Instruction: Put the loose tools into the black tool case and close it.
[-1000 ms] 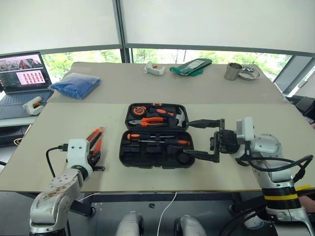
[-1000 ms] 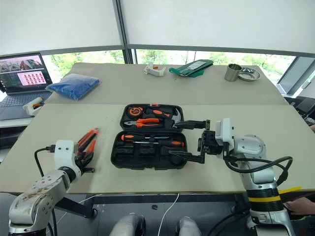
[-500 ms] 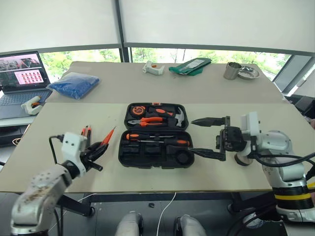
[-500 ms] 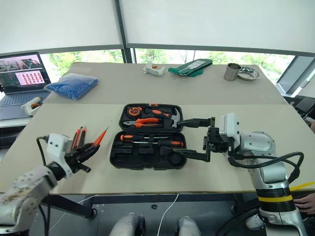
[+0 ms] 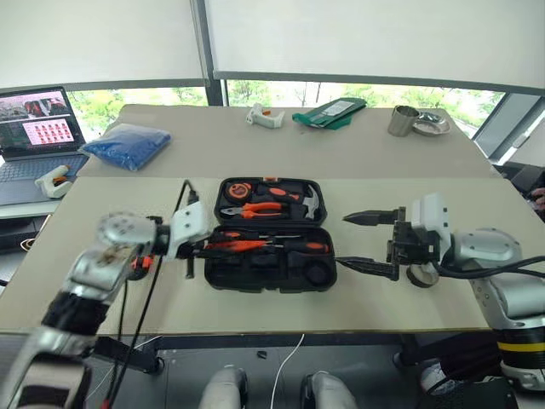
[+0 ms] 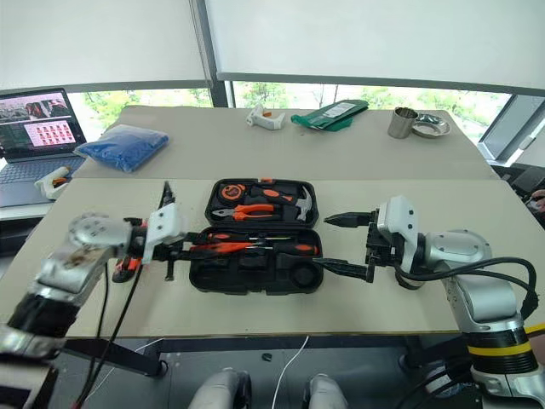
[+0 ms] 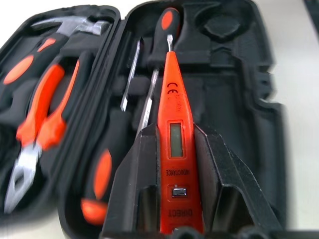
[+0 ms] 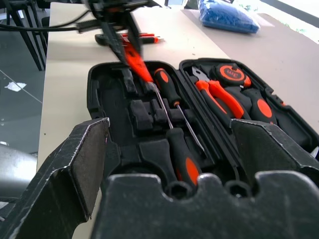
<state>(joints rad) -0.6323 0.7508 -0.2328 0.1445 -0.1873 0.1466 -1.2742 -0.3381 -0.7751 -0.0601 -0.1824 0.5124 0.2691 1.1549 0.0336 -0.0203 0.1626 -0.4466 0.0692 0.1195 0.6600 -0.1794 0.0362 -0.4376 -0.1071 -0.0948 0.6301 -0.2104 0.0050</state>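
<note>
The black tool case [image 5: 317,274] lies open at the table's middle. Two screwdrivers [image 7: 102,174] lie in its near half. My left gripper [image 5: 204,248] is shut on the slim orange tester pen [image 7: 169,99]. It holds the pen level, tip pointing right, just above the screwdrivers. The utility knife [image 8: 143,37] lies on the table beyond the case's left end, partly hidden by my left arm. My right gripper [image 5: 345,240] stands open beside the case's right end, pointing at it, with nothing between its fingers.
The case's far half holds a hammer [image 5: 312,201], pliers [image 5: 260,209] and a tape measure [image 5: 241,191]. On the far table are a blue cloth bundle [image 5: 128,145], a laptop [image 5: 38,136], a green pouch [image 5: 332,112] and a metal cup [image 5: 403,122].
My left arm swung right and up from the table left of the case, rolling its wrist, and carried the tester pen over the case's near half. The right gripper drifted slightly right, still open.
</note>
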